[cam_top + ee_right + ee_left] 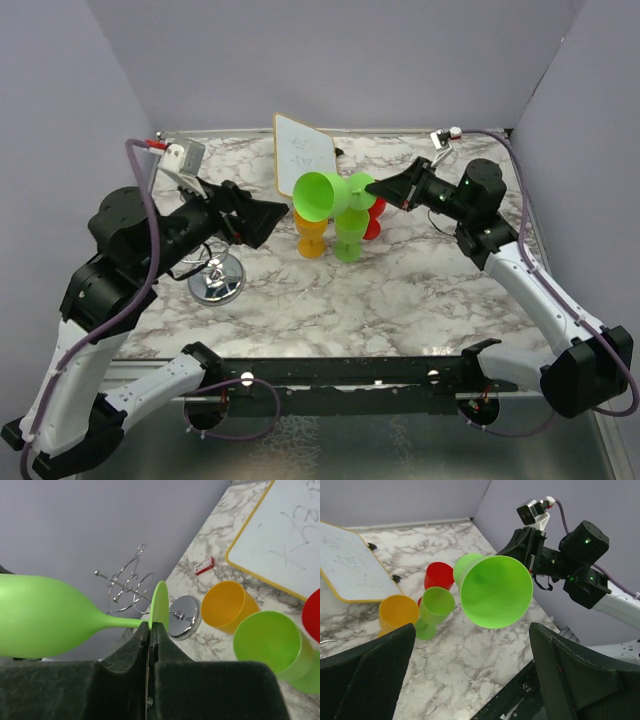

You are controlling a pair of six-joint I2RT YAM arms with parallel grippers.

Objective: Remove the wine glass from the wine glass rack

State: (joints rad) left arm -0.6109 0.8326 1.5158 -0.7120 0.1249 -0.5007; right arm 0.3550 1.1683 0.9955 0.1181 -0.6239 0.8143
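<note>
Wine glass point(322, 196) hangs sideways in mid-air above the cups point(349, 238), well apart from your wine glass rack point(217, 281), its foot pinched in your right gripper point(372, 187), while your left gripper point(472, 650) stands spread wide

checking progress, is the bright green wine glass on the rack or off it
Off. The right pincer grips the wine glass by its foot, sideways in midair, apart from the wine glass rack.
</note>
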